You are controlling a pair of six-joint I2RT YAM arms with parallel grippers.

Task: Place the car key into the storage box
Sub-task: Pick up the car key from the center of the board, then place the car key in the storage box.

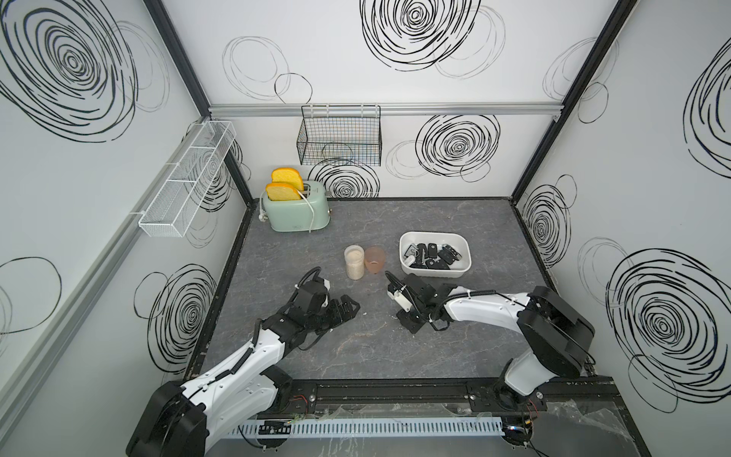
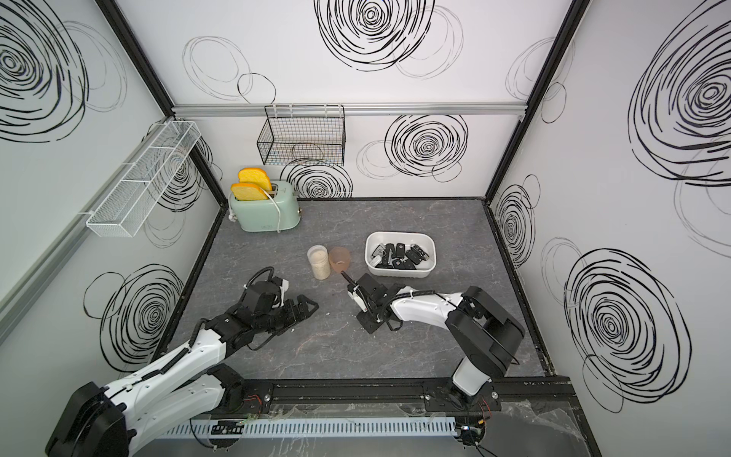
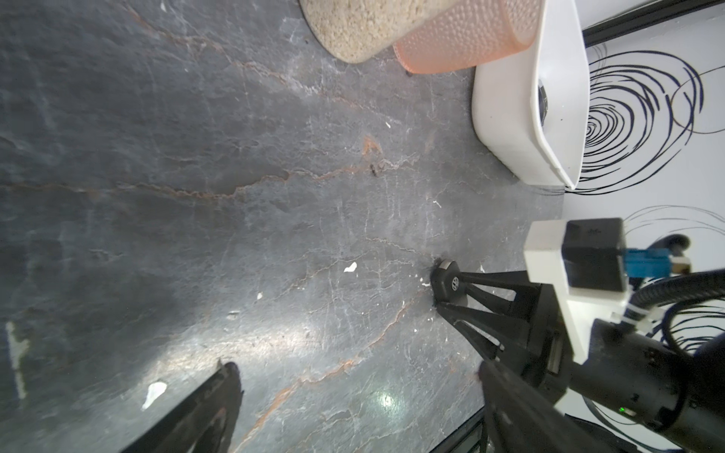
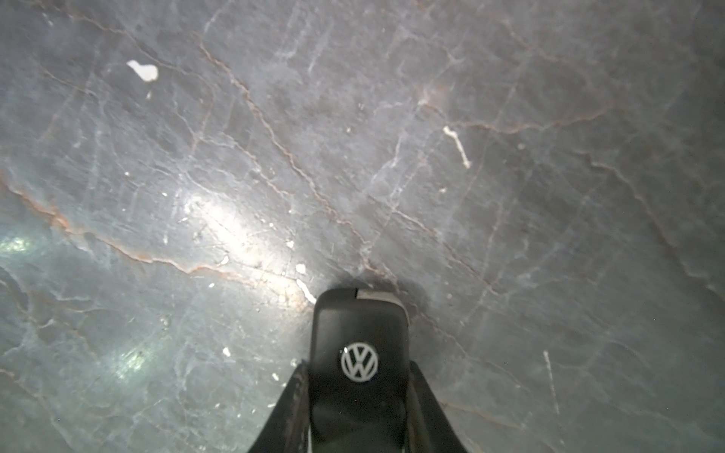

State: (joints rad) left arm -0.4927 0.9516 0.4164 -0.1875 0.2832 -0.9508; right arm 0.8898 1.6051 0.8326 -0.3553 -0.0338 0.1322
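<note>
Now the right gripper [image 4: 357,376] pinches the car key [image 4: 359,325] on the table [image 4: 157,157]; the left gripper [image 1: 350,310] sits open. Lift cleanly, then carry far-right over the storage box [image 1: 431,273].

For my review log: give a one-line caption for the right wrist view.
Black VW-badged car key clamped in the right gripper, over the grey marbled tabletop.

Key [image 4: 359,353]: smooth black plastic, slightly glossy. Table [image 4: 353,157]: grey marbled, scuffed, sheeny. Box [image 3: 506,117]: smooth white plastic; cup [image 3: 463,39] beside it dimpled, translucent pink.
</note>
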